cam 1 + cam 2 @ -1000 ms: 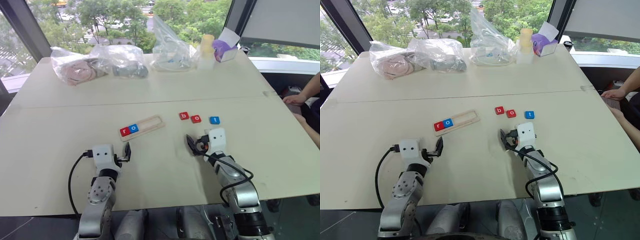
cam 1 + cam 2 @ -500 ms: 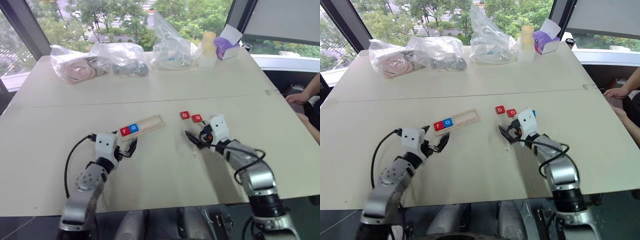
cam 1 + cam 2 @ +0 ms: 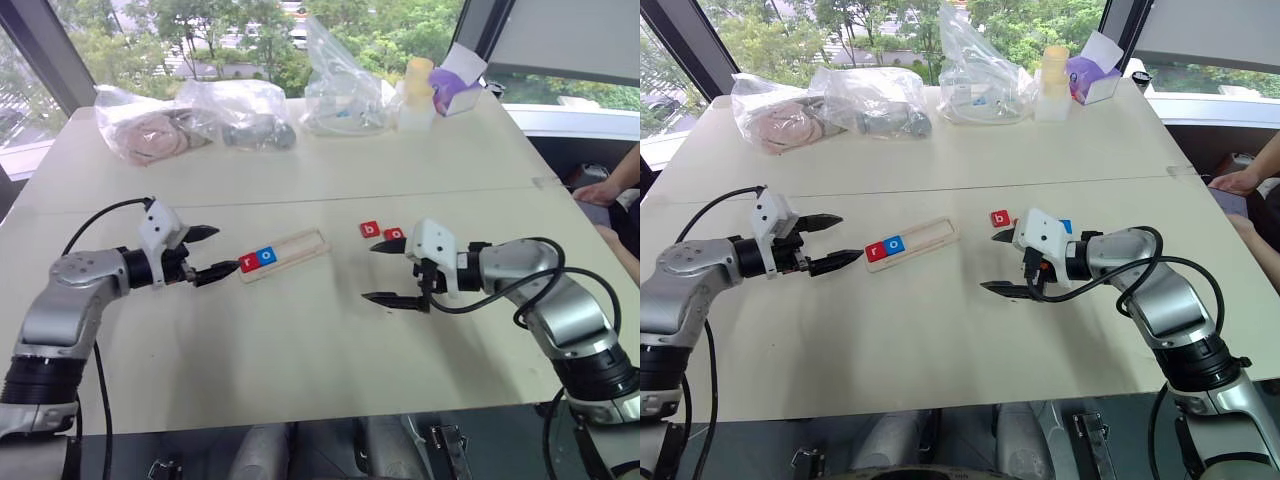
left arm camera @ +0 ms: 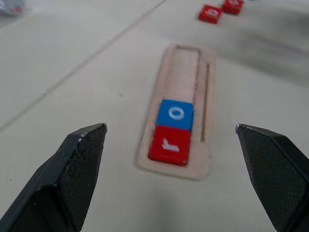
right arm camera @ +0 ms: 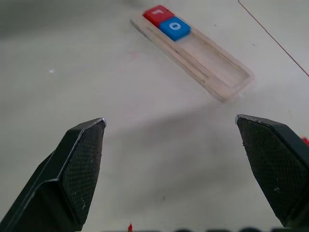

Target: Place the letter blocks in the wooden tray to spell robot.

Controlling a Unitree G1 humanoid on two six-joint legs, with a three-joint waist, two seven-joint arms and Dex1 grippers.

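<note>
wooden tray (image 3: pixel 283 252) holds r and o; both jaws gape wide, empty.

Plastic bags (image 3: pixel 200 115); purple box (image 3: pixel 455 88)

Wooden tray (image 3: pixel 283 252) lies mid-worktop (image 3: pixel 300 340), angled. In its left end: r block (image 3: pixel 249 263), o block (image 3: pixel 266 256) touching to its right. Right of tray, apart: b block (image 3: pixel 370 229), another block (image 3: pixel 394 234) beside it. Bags (image 3: pixel 200 115) along far edge.
</note>
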